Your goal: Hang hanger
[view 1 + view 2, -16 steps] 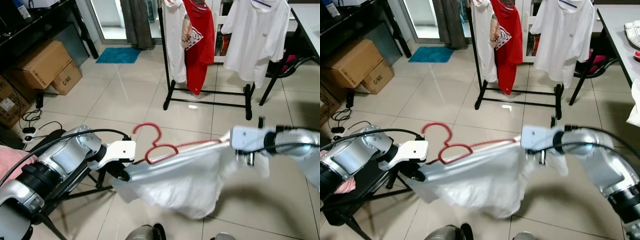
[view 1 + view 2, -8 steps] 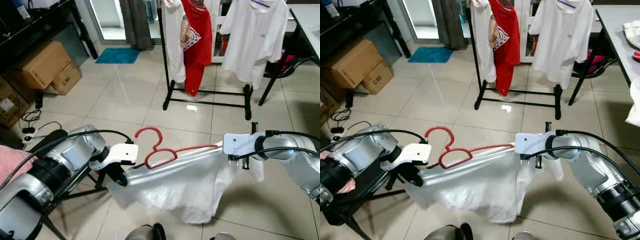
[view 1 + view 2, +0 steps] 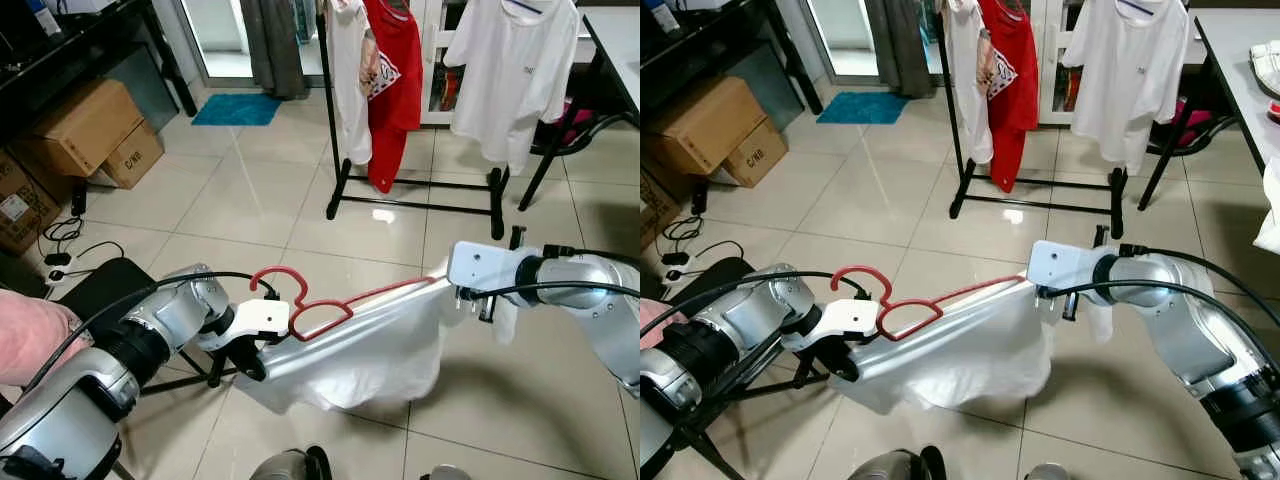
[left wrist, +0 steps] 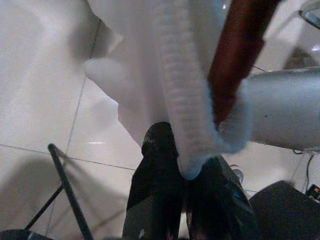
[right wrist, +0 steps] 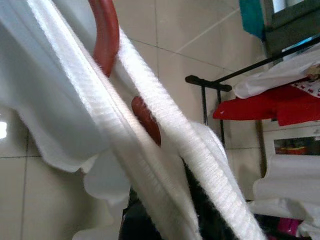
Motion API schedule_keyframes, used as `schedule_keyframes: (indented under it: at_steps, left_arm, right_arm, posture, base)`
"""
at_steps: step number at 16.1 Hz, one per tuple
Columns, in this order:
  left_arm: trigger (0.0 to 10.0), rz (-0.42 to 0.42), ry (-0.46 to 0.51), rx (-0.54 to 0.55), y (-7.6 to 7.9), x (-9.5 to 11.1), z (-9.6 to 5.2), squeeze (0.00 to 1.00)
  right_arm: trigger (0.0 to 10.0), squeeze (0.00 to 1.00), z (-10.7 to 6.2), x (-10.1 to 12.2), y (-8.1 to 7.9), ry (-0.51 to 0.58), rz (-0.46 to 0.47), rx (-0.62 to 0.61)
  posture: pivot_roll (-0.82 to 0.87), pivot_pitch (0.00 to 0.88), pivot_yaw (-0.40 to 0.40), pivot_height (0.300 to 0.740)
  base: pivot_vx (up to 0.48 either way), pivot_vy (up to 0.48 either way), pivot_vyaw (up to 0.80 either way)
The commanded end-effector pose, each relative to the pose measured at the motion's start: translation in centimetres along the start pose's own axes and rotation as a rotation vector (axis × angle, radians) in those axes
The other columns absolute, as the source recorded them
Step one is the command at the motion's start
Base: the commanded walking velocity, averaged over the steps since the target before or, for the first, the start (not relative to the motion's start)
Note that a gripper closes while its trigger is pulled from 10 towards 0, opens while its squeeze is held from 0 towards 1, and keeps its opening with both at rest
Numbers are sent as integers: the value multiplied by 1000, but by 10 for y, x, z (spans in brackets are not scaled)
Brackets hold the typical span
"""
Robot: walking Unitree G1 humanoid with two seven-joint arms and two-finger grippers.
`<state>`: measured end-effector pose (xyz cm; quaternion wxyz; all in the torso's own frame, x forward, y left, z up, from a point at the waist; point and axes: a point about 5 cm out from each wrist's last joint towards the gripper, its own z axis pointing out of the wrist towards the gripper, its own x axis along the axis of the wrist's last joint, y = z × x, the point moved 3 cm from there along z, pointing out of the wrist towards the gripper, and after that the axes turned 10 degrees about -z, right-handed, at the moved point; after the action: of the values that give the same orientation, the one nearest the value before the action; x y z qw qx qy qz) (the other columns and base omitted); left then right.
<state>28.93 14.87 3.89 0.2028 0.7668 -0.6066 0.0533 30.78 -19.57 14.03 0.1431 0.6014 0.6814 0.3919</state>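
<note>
Between both hands (pinching collar): red hanger (image 3: 330,305), white shirt (image 3: 360,350).

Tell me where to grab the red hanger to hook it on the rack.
Grip the red hanger at its neck, just below the hook, probably from above: that loop stands bare above the white shirt, while both pincers, left and right, stretch the fabric over its arms.

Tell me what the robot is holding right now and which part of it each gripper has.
A white shirt on a red hanger: the left gripper pinches one end of its ribbed collar, the right gripper the other.
</note>
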Motion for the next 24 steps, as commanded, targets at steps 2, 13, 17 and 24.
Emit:
schedule_keyframes:
  at_steps: [2, 13, 17, 24]
  left_arm:
    - [0, -99, -147, 45, -4, -43, 5, 0]
    - [0, -20, -193, 15, -10, -40, -28, 0]
    - [0, -17, -212, 18, -13, -40, -31, 0]
    - [0, -23, -218, 39, -17, -37, -32, 0]
  right_arm:
    - [0, 0, -11, -10, 7, -43, 25, -38]
    - [10000, 1000, -6, -17, -23, -73, -14, 120]
    - [10000, 1000, -10, -19, -31, -74, -71, 225]
    - [10000, 1000, -29, 30, -11, 149, -16, 220]
  posture:
    - [-105, 64, 187, 740]
    - [-106, 42, 184, 740]
    - [-107, 42, 180, 740]
    - [-105, 60, 181, 740]
  base:
    - [0, 0, 0]
    - [0, 0, 0]
    - [0, 0, 0]
    - [0, 0, 0]
